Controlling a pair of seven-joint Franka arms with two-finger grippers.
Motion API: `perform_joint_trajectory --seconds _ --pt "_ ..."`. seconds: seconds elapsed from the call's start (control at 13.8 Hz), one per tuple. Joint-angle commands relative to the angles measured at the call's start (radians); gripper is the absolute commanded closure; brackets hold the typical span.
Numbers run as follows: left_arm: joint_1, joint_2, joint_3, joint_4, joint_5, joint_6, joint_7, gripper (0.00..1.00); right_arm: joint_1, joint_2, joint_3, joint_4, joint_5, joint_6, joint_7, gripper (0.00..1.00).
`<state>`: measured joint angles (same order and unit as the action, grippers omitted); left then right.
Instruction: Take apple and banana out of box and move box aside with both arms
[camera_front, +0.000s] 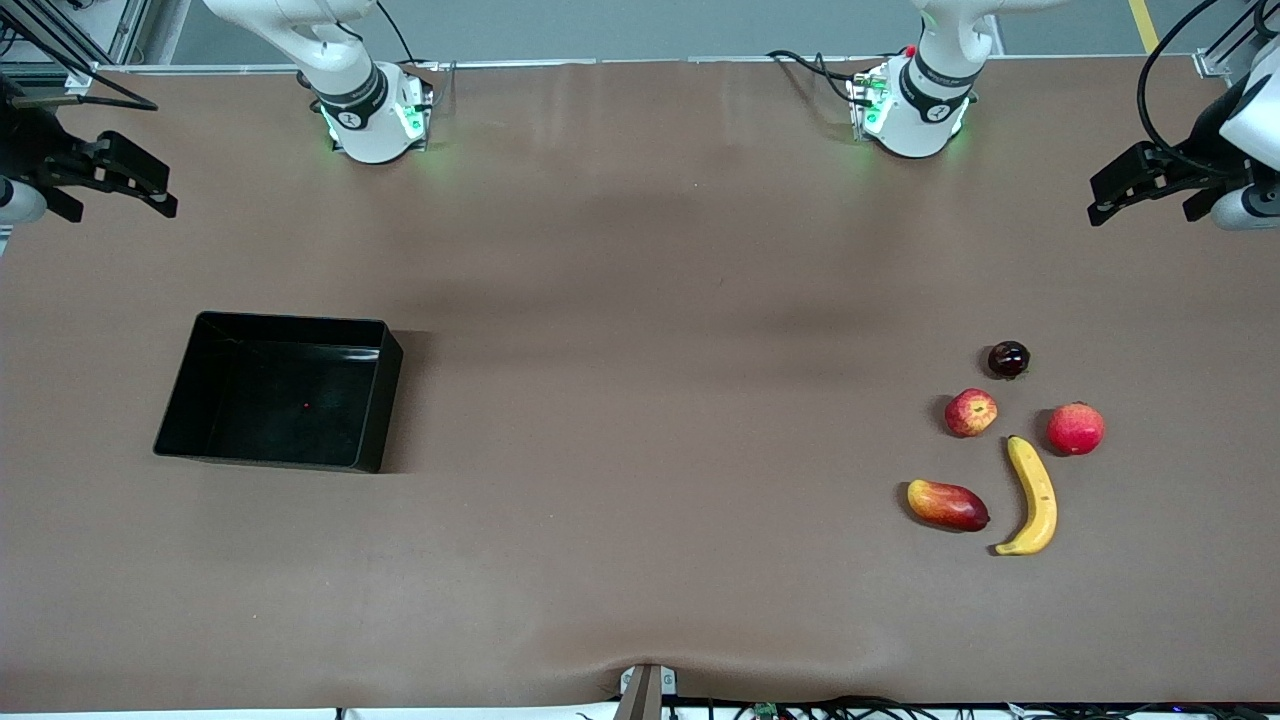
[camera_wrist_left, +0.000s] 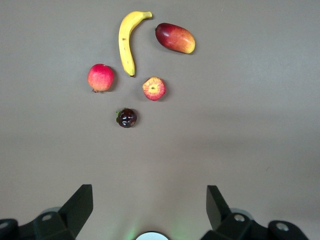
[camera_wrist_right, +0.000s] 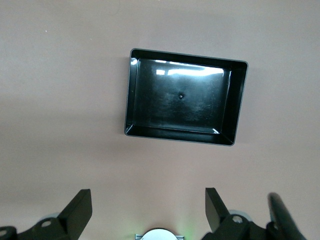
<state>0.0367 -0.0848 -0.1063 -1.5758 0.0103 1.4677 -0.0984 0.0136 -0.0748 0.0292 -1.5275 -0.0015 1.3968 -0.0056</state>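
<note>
Brown matting covers the whole table (camera_front: 640, 250), and it carries six things: one box and five fruits. One black glossy rectangular plastic bin (camera_front: 205, 380) with low upright walls sits toward the right arm's end, holding nothing. Toward the left arm's end the fruits lie clustered but apart from one another: one long curved yellow banana (camera_front: 1036, 497), one small round red-and-yellow apple (camera_front: 971, 412) with a dimpled top, one plain pinkish-red round fruit (camera_front: 1076, 428) beside it, one oblong red-and-yellow mango (camera_front: 947, 504) beside the banana, and one small dark glossy fruit (camera_front: 1008, 359) farthest from the front camera. Both arms wait. Raised at its own end of the table, the left gripper (camera_wrist_left: 150, 212) has its jaws spread wide around nothing. Likewise the right gripper (camera_wrist_right: 148, 212), over its end, gapes wide and holds nothing.
</note>
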Motion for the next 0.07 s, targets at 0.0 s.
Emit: perform_joint_trajectory --seconds 0.0 --pt "0.006 -0.004 -0.003 0.011 -0.001 -0.029 0.002 0.0 0.011 -0.005 -0.008 0.006 -0.023 -0.012 0.013 0.0"
